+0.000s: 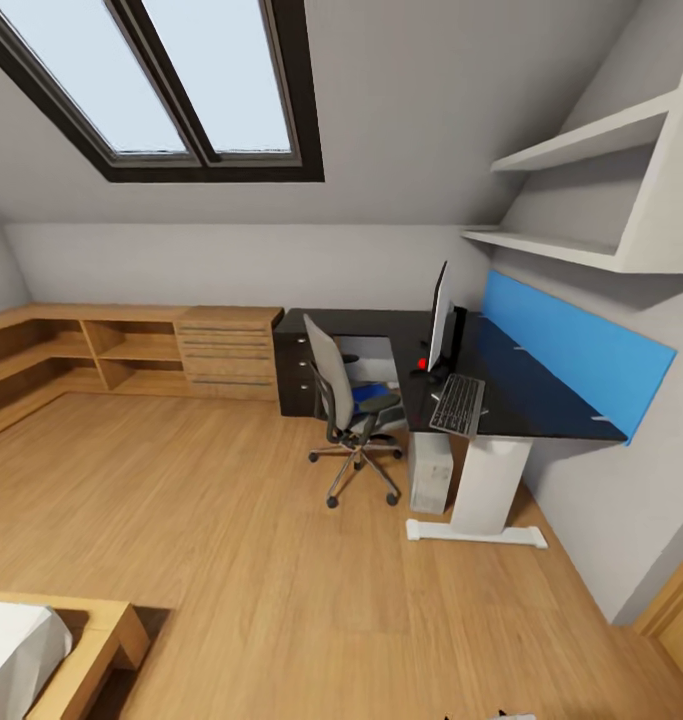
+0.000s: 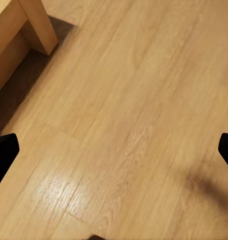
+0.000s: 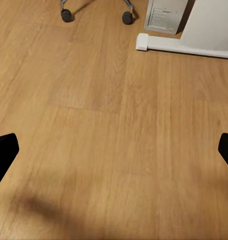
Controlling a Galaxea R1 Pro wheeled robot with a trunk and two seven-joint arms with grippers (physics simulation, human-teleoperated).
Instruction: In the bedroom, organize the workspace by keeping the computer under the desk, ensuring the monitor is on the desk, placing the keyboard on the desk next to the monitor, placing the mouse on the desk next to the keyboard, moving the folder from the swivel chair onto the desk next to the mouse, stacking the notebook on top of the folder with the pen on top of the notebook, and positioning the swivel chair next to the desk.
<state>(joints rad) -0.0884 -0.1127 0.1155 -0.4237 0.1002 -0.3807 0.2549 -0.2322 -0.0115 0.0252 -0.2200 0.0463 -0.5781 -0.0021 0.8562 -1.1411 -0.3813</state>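
desk [image 1: 541, 395], monitor [image 1: 439, 318], no legible writing

Light-wood drawer chest [image 1: 227, 352] beside open shelving [image 1: 133, 352], white wall shelves [image 1: 591, 190], blue wall panel [image 1: 573, 350].

The desk [image 1: 541, 400] (black top) carries the monitor [image 1: 439, 318] and keyboard [image 1: 457, 404].

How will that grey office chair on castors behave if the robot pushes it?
The grey swivel chair with a chrome star base will probably roll easily on the smooth light wood floor. A push high on its back may spin or tip it rather than move it straight.
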